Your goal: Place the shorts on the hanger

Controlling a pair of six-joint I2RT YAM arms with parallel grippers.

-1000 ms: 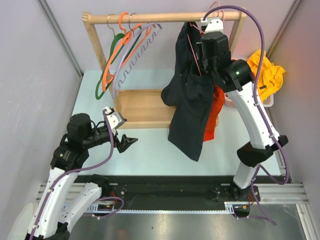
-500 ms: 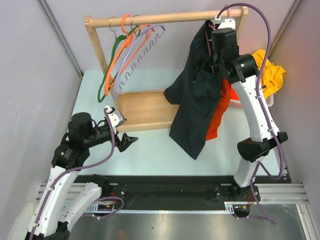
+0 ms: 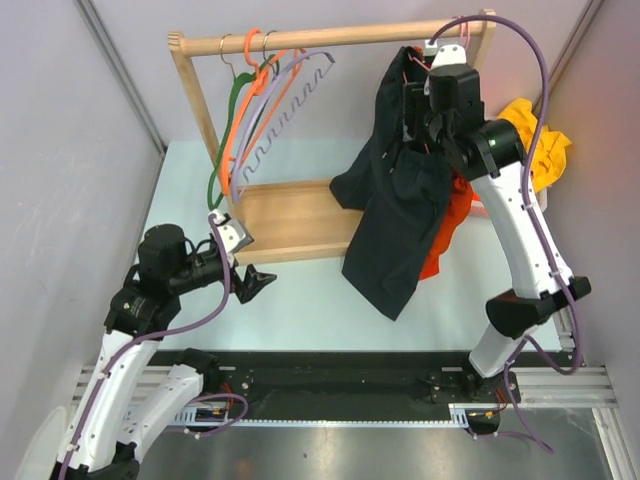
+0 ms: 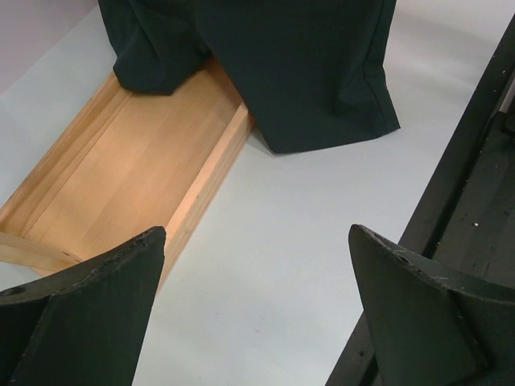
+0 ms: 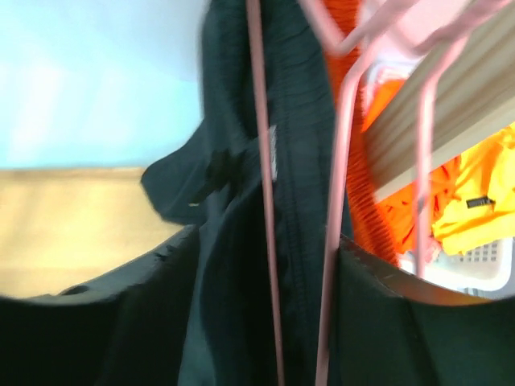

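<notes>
Bench (image 3: 300,300), pale, carrying a wooden rack (image 3: 330,38) with a top rail; the shorts (image 3: 395,230), dark, draped on the hanger (image 5: 263,201) at the rail's right end, one leg touching the rack's base board; orange shorts (image 3: 450,225) just behind; right claw (image 5: 267,241), released, fingers apart either side of the hanger's rods; left claw (image 4: 257,233), released, well above the bench; the hanger, pale pink, hooked over the rail.
</notes>
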